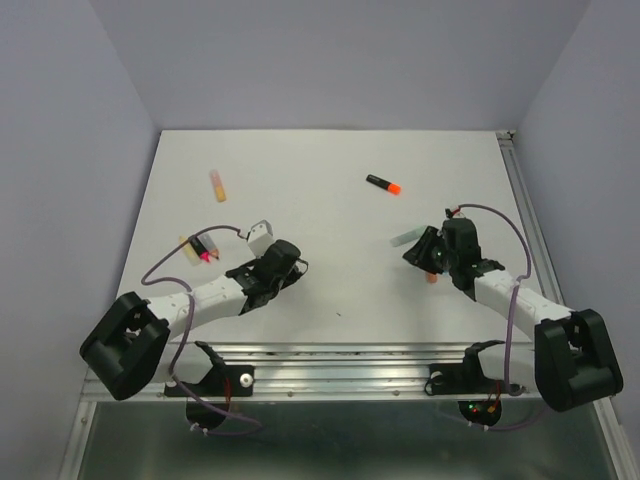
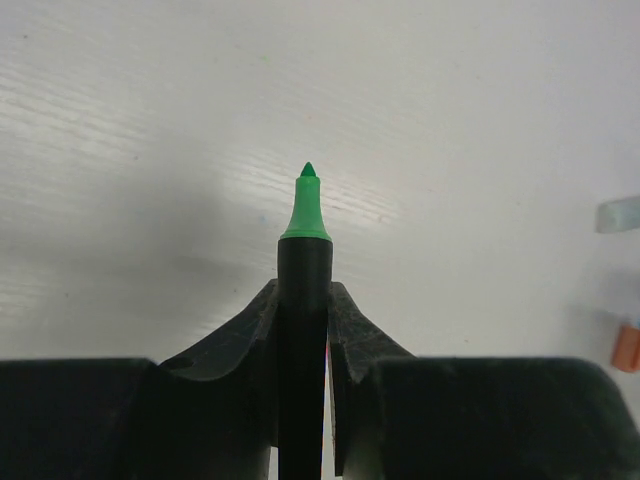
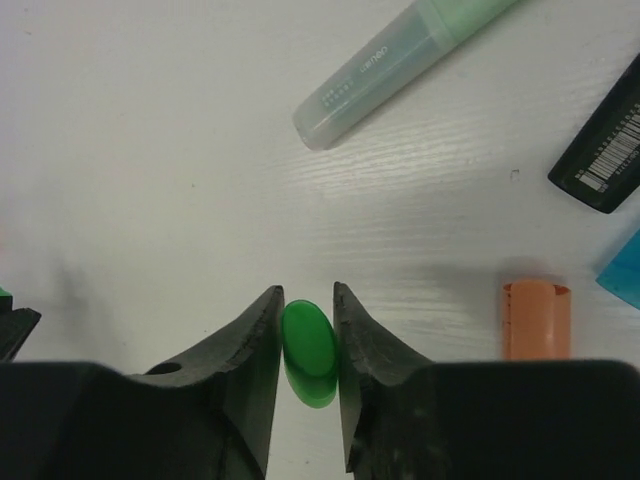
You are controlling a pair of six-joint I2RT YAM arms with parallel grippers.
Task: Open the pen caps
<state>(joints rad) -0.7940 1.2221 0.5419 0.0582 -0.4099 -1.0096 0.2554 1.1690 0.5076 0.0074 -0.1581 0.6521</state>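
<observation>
Now, the right gripper (image 3: 307, 292) pinches the green cap (image 3: 308, 350) between its fingers, the cap's closed end facing my wrist camera. The left gripper (image 2: 305, 290) is clamped on the black barrel (image 2: 304, 400), whose bare green tip (image 2: 306, 205) points straight ahead, away from the jaws. Cap and barrel are well apart, so I judge this pen opened. Next candidate: the black pen (image 1: 381, 182) with an orange cap (image 1: 394, 188), lying farther up the table (image 1: 330, 150). Its long axis runs diagonally, with the cap end toward the right side. My right arm is the nearer one.
</observation>
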